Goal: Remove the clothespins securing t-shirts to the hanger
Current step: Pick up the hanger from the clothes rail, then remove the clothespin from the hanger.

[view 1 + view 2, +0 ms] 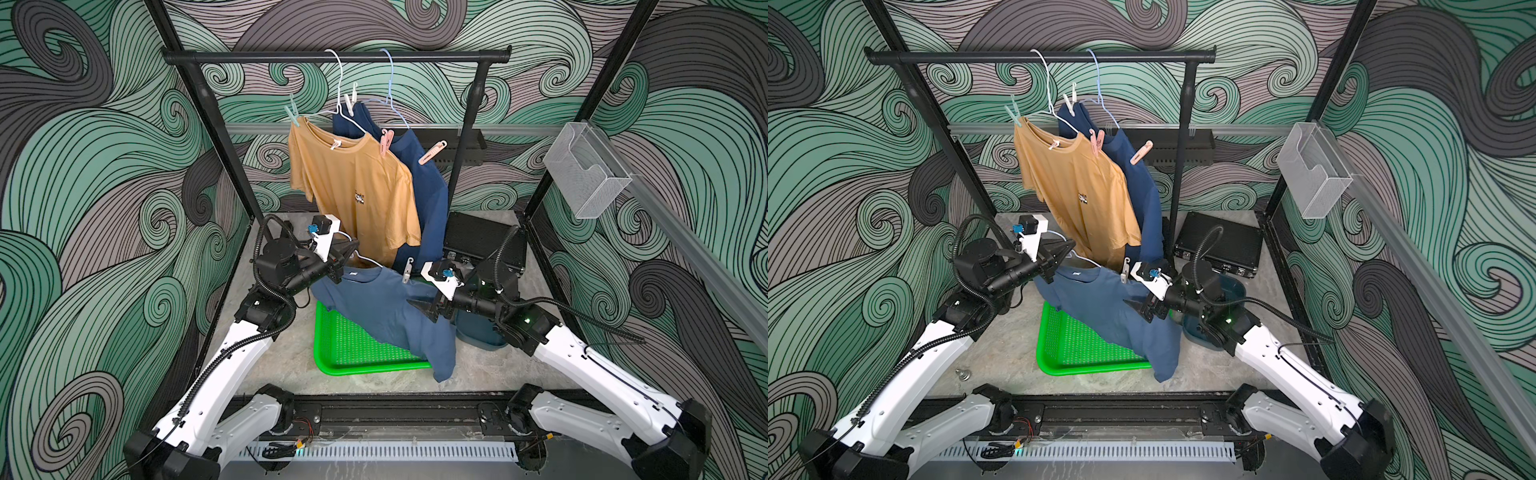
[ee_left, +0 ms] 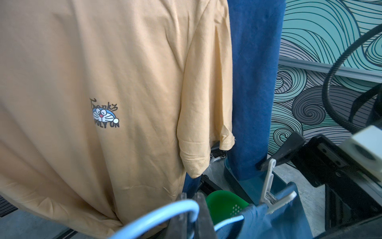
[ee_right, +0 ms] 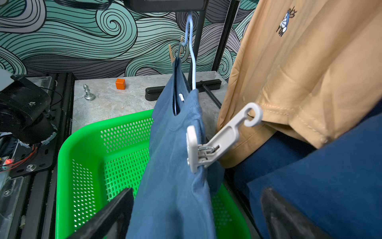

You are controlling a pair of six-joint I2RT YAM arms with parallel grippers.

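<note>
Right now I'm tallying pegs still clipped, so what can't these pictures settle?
The blue tee's far shoulder: left gripper covers it in both top views; right wrist view shows only peach peg tips.
The teal bin's inside: right arm hides most in both top views.
The navy tee's front: mostly behind the mustard tee, every view.

Robot test cell in a lab
A left arm and a right arm mounted on a black rail, a clothes rack on a marble-look tabletop, swirl-printed panels walling it in.
</note>
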